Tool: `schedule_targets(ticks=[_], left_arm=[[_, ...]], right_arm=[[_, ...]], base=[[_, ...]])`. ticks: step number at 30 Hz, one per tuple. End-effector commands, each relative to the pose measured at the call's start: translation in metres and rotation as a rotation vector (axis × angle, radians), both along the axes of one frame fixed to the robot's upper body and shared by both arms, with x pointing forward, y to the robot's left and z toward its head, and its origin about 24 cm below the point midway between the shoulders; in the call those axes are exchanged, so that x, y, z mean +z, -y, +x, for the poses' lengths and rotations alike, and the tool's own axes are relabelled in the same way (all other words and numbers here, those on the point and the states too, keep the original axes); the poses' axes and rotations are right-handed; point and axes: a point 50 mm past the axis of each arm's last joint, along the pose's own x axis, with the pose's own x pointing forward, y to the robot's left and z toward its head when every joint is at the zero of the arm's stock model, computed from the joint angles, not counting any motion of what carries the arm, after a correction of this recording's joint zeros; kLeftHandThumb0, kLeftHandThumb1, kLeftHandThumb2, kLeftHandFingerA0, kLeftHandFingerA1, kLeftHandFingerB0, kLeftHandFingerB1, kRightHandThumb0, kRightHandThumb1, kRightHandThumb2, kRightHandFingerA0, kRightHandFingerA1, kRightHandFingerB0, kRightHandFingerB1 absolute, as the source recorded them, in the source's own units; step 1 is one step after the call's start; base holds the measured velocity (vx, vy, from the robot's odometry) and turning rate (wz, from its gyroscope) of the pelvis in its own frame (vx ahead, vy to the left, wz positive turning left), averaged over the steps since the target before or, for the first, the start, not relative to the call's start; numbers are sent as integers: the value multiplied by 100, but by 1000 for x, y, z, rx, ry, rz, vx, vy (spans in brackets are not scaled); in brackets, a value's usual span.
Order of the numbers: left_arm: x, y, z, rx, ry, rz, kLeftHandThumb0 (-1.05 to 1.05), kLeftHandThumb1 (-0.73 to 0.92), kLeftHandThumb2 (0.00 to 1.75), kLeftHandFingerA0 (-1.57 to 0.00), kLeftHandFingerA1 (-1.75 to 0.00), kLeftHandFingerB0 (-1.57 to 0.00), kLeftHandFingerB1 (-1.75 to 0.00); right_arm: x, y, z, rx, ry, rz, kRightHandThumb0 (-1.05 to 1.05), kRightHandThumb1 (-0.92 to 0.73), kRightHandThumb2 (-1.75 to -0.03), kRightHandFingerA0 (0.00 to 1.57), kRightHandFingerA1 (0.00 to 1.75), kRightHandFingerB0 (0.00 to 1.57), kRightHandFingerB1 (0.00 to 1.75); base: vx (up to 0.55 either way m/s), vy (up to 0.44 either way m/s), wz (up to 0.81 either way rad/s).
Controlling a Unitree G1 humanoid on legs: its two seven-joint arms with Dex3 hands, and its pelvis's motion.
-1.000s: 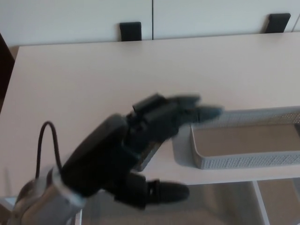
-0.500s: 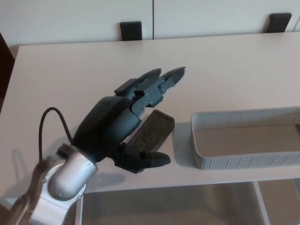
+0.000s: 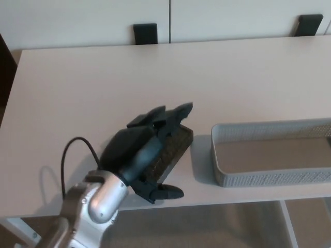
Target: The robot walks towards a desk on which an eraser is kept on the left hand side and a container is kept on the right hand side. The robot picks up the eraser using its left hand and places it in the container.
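Note:
The eraser (image 3: 176, 150), a dark flat block, lies on the pale desk (image 3: 77, 93) near its front edge, just left of the container. My left hand (image 3: 147, 147) rests low over it. The two fingers (image 3: 178, 112) stretch across its far side, and the thumb (image 3: 165, 192) sticks out apart at the near side. The hand covers much of the eraser's left half, and it is open, not clamped. The container (image 3: 248, 178), a grey mesh tray with nothing in it, stands to the right and runs out of the picture. My right hand does not show.
Two black brackets (image 3: 145, 33) (image 3: 309, 24) sit at the desk's back edge against a white panelled wall. A black cable (image 3: 72, 150) loops from my left wrist. The desk's front edge runs just below the hand and tray.
My left hand has pulled back leftward from the tray's corner and dropped from above the eraser down onto it, fingers now lying over its top. Eraser and tray have stayed put.

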Motion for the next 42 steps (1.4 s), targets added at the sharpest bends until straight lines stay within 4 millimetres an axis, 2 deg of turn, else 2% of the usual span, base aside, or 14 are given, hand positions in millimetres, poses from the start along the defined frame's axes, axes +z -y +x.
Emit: schedule_targets(ticks=[1, 5, 6, 14, 15, 16, 17, 18, 31, 35, 38, 42], left_arm=[[-25, -13, 6, 250, 1, 244, -60, 24, 64, 0, -12, -1, -18], [-28, -13, 6, 263, -6, 260, -61, 26, 64, 0, -10, -2, -18], [-29, -12, 5, 266, -1, 276, -51, 32, 78, 0, -31, 0, -25], [-32, -16, 5, 287, 22, 319, -49, 30, 77, 0, -32, 0, -27], [-32, -17, 4, 290, 32, 325, -58, 25, 66, 0, -18, -1, -23], [-31, -18, 4, 293, 45, 335, -63, 32, 57, 0, -16, 0, -28], [-31, -18, 4, 295, 53, 340, -64, 32, 56, 0, -16, 0, -29], [-30, -18, 3, 296, 59, 348, -52, 33, 78, 0, -29, 0, -26], [-31, -13, 2, 277, 105, 379, -61, 41, 79, 0, -19, 0, -14], [-32, -11, 1, 268, 94, 356, -60, 40, 79, 0, -20, 0, -18], [-35, -8, 2, 257, 71, 389, -68, 44, 79, 0, -13, 0, -8], [-39, -5, 6, 257, 45, 383, -65, 44, 79, 0, -14, 0, -6]], right_arm=[[5, 8, 3, 68, 1, -58, -24, -45, -53, 65, 48, 57, 42], [4, 8, 1, 76, -4, -66, -26, -45, -54, 65, 48, 57, 42], [5, 9, 1, 83, -6, -75, -27, -46, -54, 65, 48, 57, 41], [4, 8, -1, 114, -9, -95, -29, -46, -54, 64, 47, 59, 41], [4, 8, -1, 123, -4, -102, -29, -46, -53, 65, 47, 60, 42], [4, 8, -2, 131, -4, -110, -29, -46, -54, 66, 47, 60, 42], [5, 7, -2, 135, -7, -113, -30, -46, -54, 66, 46, 60, 41], [5, 7, -2, 137, -10, -112, -29, -46, -54, 65, 46, 60, 41], [5, 9, -3, 156, -15, -120, -31, -46, -54, 66, 46, 60, 41], [5, 8, -1, 168, -10, -126, -31, -46, -54, 66, 46, 60, 41], [5, 8, -1, 172, -12, -120, -31, -46, -54, 66, 46, 60, 41], [6, 8, 0, 185, -15, -136, -33, -47, -54, 66, 45, 59, 40]], base=[[0, 0, 0], [0, 0, 0], [0, 0, 0], [0, 0, 0], [0, 0, 0], [0, 0, 0], [0, 0, 0], [0, 0, 0], [0, 0, 0], [0, 0, 0], [0, 0, 0], [0, 0, 0]])
